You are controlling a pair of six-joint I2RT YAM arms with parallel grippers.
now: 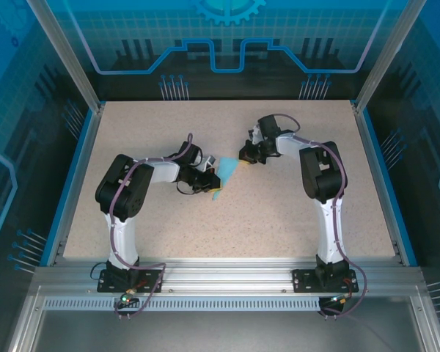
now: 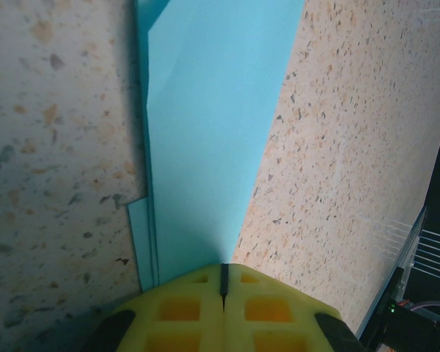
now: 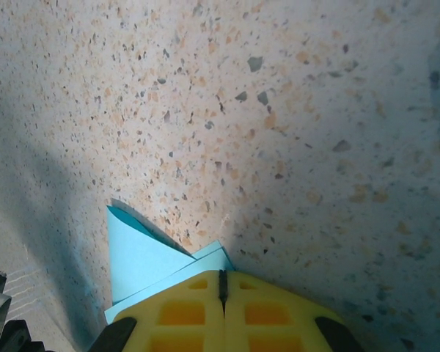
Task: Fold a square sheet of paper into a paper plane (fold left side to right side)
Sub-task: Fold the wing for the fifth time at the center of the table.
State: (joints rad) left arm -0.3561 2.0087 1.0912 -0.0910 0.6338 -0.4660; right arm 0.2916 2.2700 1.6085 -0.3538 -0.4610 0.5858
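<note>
The paper is a narrow, pointed, folded light-blue shape lying flat mid-table between my two grippers. My left gripper rests at its near-left end. In the left wrist view the yellow jaws are shut, tips at the paper, which stretches away from them with layered edges along its left side. My right gripper sits at the paper's far-right end. Its jaws are shut too, at a layered corner of the blue paper. The paper looks pinched between each pair of jaws.
The speckled beige table is bordered by blue rails on the left and right. An aluminium frame runs along the near edge by the arm bases. Transparent blue walls surround the cell.
</note>
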